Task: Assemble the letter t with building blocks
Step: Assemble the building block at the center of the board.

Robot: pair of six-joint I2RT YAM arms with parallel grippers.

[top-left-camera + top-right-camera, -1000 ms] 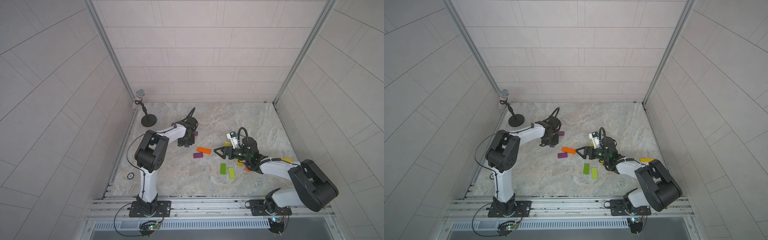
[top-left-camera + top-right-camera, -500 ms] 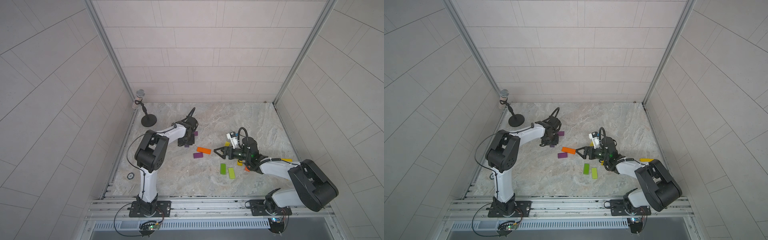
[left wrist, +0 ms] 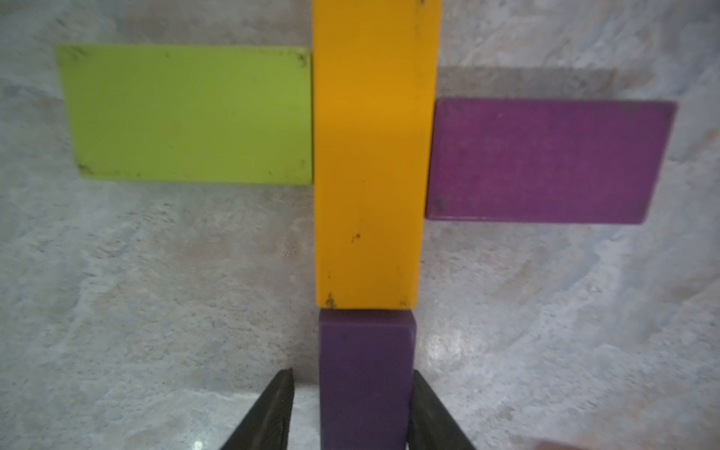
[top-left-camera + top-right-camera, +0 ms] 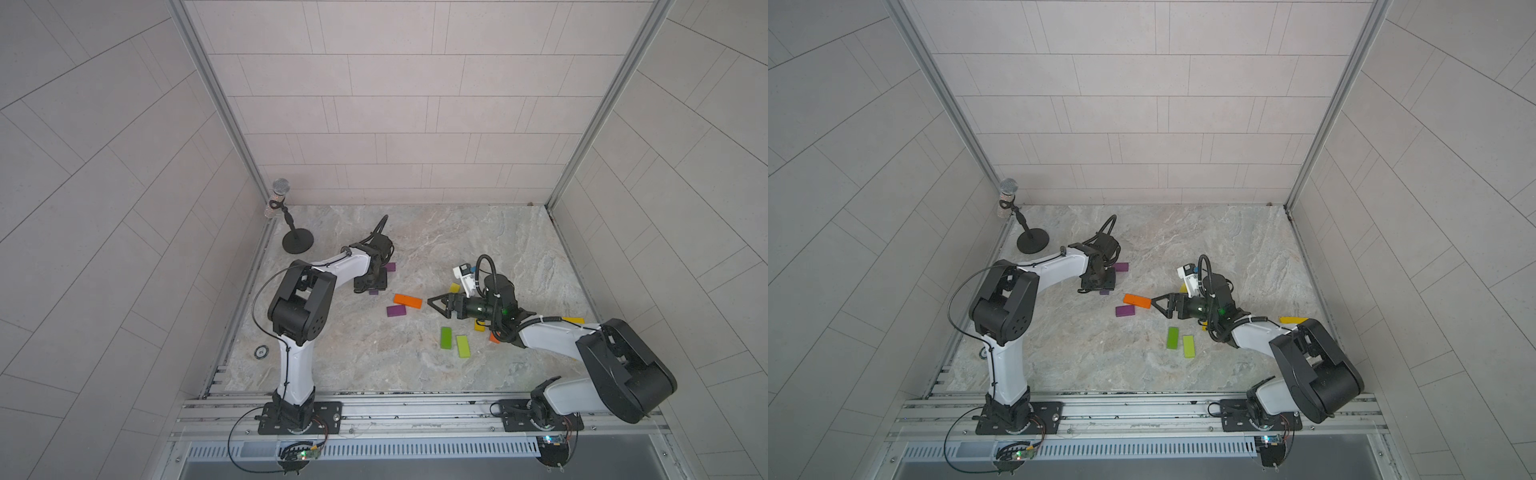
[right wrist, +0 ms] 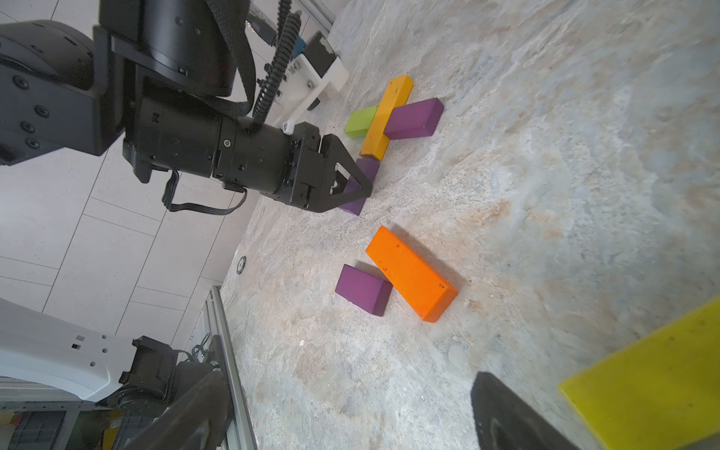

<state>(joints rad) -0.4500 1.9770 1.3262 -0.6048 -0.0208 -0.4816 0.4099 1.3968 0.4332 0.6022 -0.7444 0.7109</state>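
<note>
In the left wrist view a long yellow-orange block [image 3: 370,156] lies with a lime block [image 3: 187,113] on one side and a purple block [image 3: 545,159] on the other. A darker purple block [image 3: 366,374] butts against its end. My left gripper [image 3: 350,413] straddles that block, open, with a gap at one finger [image 3: 272,409]. In both top views the left gripper [image 4: 371,286] [image 4: 1097,284] covers most of this group. My right gripper [image 4: 436,305] [image 5: 350,409] stands open and empty, beside a loose orange block [image 4: 407,301] [image 5: 411,272] and a loose purple block [image 4: 396,310] [image 5: 364,290].
A green block [image 4: 446,337] and a lime block [image 4: 463,345] lie in front of the right gripper. Yellow blocks [image 4: 455,287] [image 4: 573,320] sit around the right arm. A microphone stand [image 4: 297,243] is at the back left. A small round disc [image 4: 260,351] lies near the left rail.
The left gripper's jaws straddle the darker purple block, which stays against the yellow-orange block's end. Neither arm has shifted visibly.
</note>
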